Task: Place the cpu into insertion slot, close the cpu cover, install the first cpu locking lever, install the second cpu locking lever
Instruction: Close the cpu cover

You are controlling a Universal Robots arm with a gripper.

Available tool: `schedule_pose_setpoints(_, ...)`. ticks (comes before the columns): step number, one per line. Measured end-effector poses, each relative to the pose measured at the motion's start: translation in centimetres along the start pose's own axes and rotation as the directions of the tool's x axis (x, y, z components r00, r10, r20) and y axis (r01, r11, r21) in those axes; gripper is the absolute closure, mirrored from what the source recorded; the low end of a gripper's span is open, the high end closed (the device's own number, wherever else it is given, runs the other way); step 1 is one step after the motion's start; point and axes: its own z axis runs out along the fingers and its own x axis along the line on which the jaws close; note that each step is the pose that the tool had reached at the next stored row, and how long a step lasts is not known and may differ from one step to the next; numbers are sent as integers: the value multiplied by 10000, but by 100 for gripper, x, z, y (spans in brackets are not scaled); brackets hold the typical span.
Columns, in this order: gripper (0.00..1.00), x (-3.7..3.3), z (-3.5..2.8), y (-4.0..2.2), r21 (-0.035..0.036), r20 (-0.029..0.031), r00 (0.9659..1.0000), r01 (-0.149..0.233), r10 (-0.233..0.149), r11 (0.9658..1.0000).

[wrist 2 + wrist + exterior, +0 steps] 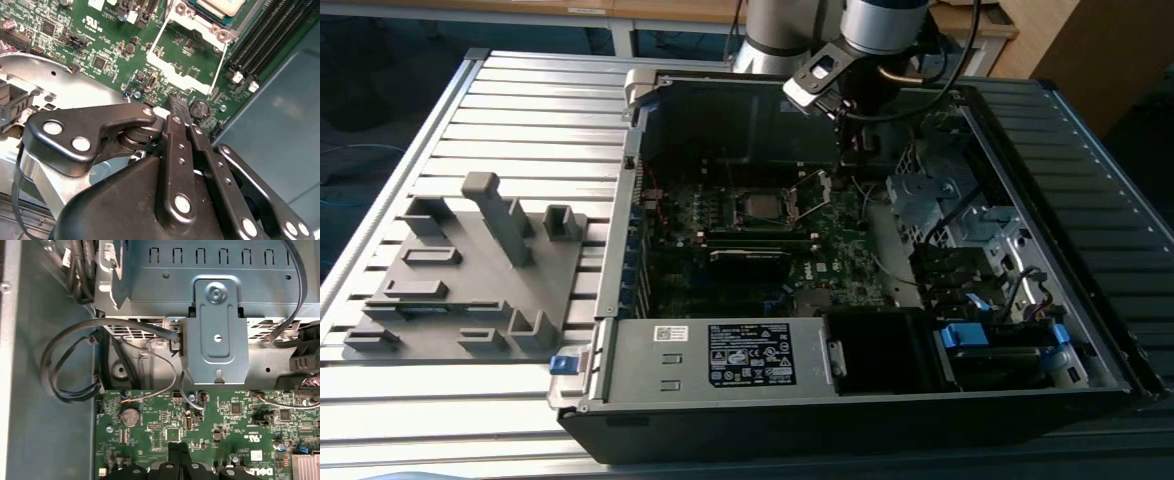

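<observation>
Green motherboard (115, 50) lies under the gripper (179, 106), whose black fingers are pressed together with nothing seen between them, the tips just beside a coin cell (200, 107). Just beyond the tips the cpu cover (180, 72) stands open, and past it the cpu (220, 5) sits in the insertion slot (205, 22). Small white print marks the board around the gripper. Well away from it, a printed label (750, 352) sits on the silver power supply (634, 375).

In the second wrist view the picture's edge cuts off most of the cpu (220, 4); in the first wrist view it crops my gripper (178, 447) behind the tips.
</observation>
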Motion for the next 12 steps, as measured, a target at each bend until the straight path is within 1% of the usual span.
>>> schedule_pose_setpoints(2,89,1,23,2,-2,59,10000,3,-3,10000)
schedule_pose_setpoints(7,89,5,89,1,-5,182,9998,11,-11,10000)
schedule_pose_setpoints(12,89,8,151,-2,-9,333,9994,18,-18,10000)
